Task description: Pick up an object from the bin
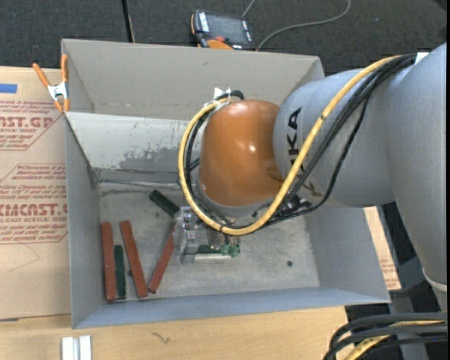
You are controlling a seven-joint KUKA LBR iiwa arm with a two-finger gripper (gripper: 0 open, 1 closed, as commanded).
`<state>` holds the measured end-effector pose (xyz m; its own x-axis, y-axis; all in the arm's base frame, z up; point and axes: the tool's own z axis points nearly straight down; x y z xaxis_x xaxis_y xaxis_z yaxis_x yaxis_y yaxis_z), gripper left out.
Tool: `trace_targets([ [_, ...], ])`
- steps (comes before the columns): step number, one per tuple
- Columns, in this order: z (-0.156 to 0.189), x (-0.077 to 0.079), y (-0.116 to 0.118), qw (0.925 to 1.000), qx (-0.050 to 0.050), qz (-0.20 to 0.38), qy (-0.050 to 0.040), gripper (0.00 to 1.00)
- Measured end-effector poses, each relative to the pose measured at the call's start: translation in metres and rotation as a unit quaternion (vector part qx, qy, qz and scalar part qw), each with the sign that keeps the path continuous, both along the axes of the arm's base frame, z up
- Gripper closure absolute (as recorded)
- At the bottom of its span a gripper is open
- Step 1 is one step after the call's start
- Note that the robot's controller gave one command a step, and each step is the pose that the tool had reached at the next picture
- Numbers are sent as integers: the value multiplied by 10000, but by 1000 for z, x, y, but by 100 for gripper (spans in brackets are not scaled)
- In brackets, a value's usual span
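Orange wrist cover (236, 163) hanging over bin (82, 291) middle. Pincer (189, 238) sitting low beside small green-white piece (216, 252); cannot tell how open. Likely approaching; next needing alignment, closing.

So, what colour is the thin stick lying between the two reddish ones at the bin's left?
The stick is dark green, clearest in the camera view.
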<state>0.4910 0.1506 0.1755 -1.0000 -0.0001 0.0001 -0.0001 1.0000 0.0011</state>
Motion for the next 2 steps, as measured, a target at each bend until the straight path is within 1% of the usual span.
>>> trace_targets([
  [1, 0, 0, 0, 10000, 0, -1, 0, 0],
  [2, -108, 38, -44, 10000, -5, 29, -22, 0],
])
